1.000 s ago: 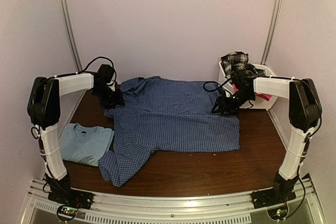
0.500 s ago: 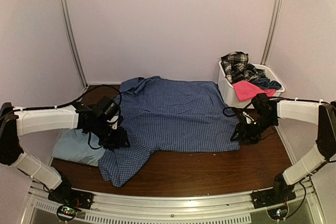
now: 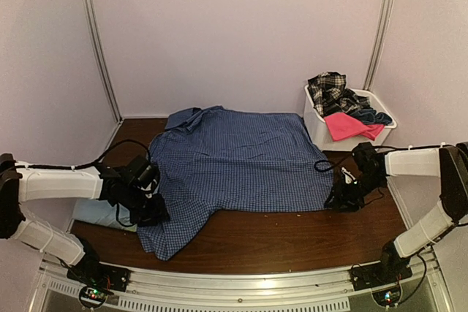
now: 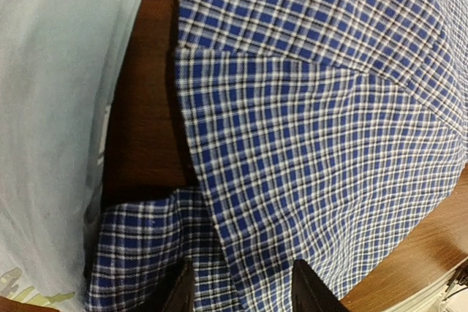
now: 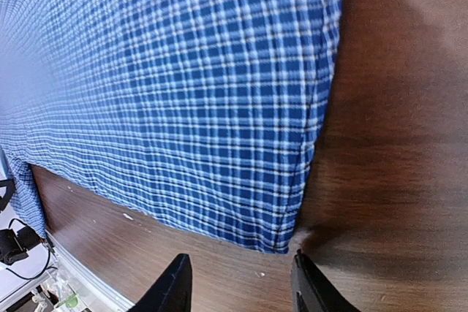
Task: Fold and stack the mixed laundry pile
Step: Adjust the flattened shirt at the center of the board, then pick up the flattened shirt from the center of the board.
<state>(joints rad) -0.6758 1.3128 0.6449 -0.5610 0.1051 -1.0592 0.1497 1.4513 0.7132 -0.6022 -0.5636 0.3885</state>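
Far left, the T-shirt (image 4: 58, 107) lies flat on the table (image 5: 395, 144), partly under my left arm. It touches the shirt's sleeve, w/ a strip of bare wood between them only farther back.

Left end effector (image 4: 241, 294) is low over the shirt's near-left part, just where the sleeve (image 3: 167, 233) runs off toward me. Fingers are spread, check cloth showing between them, nothing pinched yet. For a clean grab I'd drop straight down and take one edge only, not sleeve plus body bunched together. I'd also keep clear of the T-shirt beside it.

The shirt is spread across the middle of the table, collar at the left, fairly flat.

Right end effector (image 5: 238, 283) is also spread and straddles the shirt's near-right corner, w/ bare wood right of it. Corner sits just ahead of the tips, so I'd nudge fwd a touch before closing, else I get only the hem tip and it slips out.

I judge this is the grasp before a fold, so both sides should close together and lift evenly.

Far right, the basket (image 3: 316, 123) holds the plaid piece (image 3: 327, 85), pink piece (image 3: 349, 125) and navy pieces (image 3: 369, 115), not yet folded.
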